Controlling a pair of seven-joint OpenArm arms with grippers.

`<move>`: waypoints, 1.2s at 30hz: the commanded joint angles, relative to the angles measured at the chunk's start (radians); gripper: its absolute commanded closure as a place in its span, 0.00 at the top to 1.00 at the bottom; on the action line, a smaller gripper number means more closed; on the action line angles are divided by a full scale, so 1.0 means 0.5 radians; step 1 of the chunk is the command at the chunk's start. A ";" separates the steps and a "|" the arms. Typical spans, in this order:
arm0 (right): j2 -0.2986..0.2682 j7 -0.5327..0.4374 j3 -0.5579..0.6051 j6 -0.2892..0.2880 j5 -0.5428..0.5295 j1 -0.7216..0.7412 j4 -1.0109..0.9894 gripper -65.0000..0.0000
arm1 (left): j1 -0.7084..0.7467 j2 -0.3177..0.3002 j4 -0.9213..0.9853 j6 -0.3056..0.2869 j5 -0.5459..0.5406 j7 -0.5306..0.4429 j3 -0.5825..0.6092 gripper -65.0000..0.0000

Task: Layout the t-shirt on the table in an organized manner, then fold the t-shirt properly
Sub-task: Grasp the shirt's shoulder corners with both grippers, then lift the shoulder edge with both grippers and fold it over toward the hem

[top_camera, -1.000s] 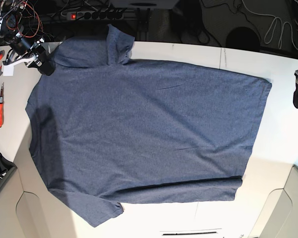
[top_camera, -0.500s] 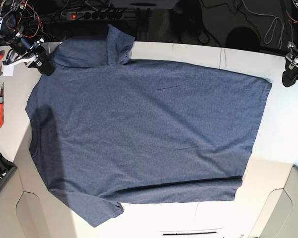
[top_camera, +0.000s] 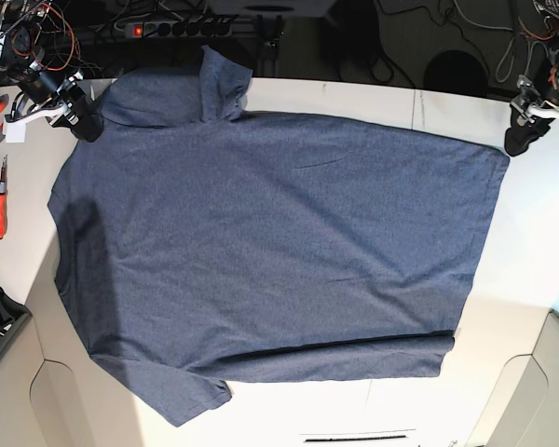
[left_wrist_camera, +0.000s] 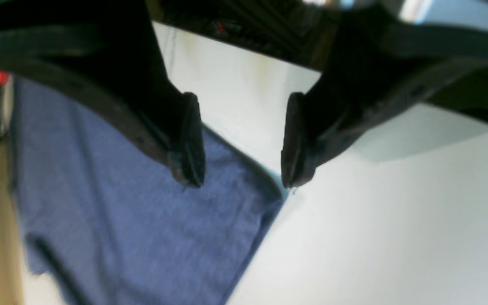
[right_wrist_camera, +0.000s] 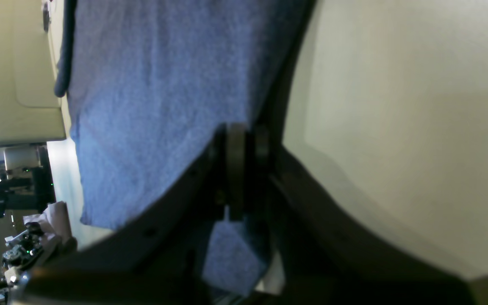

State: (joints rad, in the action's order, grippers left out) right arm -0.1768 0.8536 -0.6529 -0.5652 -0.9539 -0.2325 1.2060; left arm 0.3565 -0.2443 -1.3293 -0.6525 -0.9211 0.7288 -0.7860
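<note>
The navy-blue t-shirt (top_camera: pixel 279 251) lies spread flat on the white table (top_camera: pixel 540 233), plain side up, one sleeve hanging past the far edge. My right gripper (top_camera: pixel 86 126) sits at the shirt's far left corner. In the right wrist view this gripper (right_wrist_camera: pixel 244 169) is shut on the t-shirt (right_wrist_camera: pixel 151 84), with cloth showing between the fingers. My left gripper (top_camera: pixel 514 142) hovers by the shirt's far right corner. Seen from the left wrist, that gripper (left_wrist_camera: pixel 242 178) is open and empty, just above the shirt's corner (left_wrist_camera: pixel 265 190) and the table (left_wrist_camera: pixel 375 233).
Red-handled tools (top_camera: pixel 0 209) lie at the table's left edge. A power strip (top_camera: pixel 168 28) and cables run behind the far edge. Rounded cut-outs (top_camera: pixel 65 400) mark the near corners, and a thin dark strip (top_camera: pixel 354 436) lies by the near edge.
My left gripper has moved from the table's right edge toward the far side and inward, up to the shirt's far right corner. The right gripper and shirt have stayed still.
</note>
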 commanded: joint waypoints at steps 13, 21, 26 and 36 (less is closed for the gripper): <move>-0.018 0.028 -0.002 0.014 0.022 -0.008 0.010 0.00 | -0.259 -0.034 0.325 0.049 0.071 -0.063 0.108 0.51; -0.018 0.027 -0.002 0.014 0.022 -0.007 0.010 0.00 | -0.261 -0.034 0.335 0.048 0.054 -0.066 0.108 0.51; -0.018 0.028 -0.002 0.014 0.022 -0.007 0.010 0.00 | -0.275 -0.034 0.335 0.047 0.029 -0.065 0.108 0.38; -0.017 0.030 -0.002 0.014 -0.055 -0.008 0.010 0.00 | -0.276 -0.034 0.334 -0.091 -0.095 -0.056 0.107 0.00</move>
State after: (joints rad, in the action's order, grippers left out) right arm -0.1761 0.8574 -0.6529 -0.5610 -0.9806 -0.2329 1.2057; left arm 0.2214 -0.2466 -1.1496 -0.6716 -0.9451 0.7101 -0.7296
